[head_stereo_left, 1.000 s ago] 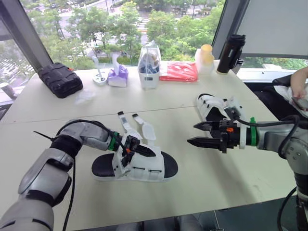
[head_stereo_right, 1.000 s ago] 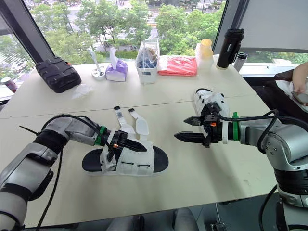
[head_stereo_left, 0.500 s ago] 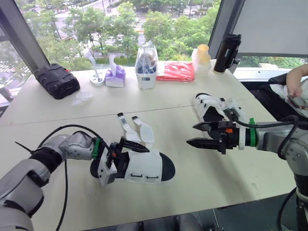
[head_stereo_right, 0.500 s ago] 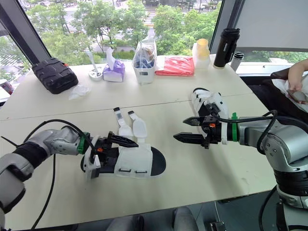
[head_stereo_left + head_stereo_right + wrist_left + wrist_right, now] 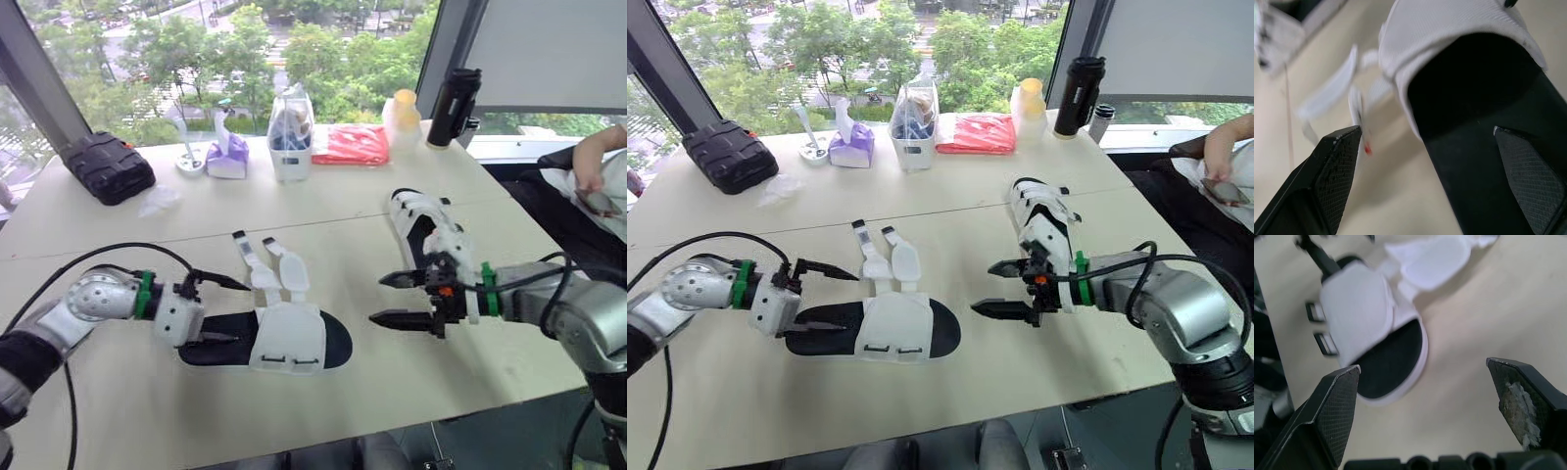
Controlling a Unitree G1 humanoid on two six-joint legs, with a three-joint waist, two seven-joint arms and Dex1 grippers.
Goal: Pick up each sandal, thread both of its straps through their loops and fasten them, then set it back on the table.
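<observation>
Sandal, first [image 5: 290, 339]: black sole, white upper, lying flat on the counter [image 5: 343, 208] at front centre. Both straps [image 5: 278, 274] are loose, splayed on the counter on its far side. Left jaws: spread wide at the heel end, one finger [image 5: 217, 339] over the black sole, the other raised near the straps; gripping nothing. Sandal, second [image 5: 421, 219]: same make, flat on the counter to the right; whether its straps are fastened, cannot tell. Right jaws: spread wide, empty, hovering over bare counter between the two sandals, just beside the second. Sundries along the far edge: black case [image 5: 104, 166], tissue pack [image 5: 227, 157], white tub [image 5: 291, 139], red packet [image 5: 353, 145], yellow-capped bottle [image 5: 402, 116], black flask [image 5: 451, 94]. Person's hand [image 5: 592, 180] at the right edge.
</observation>
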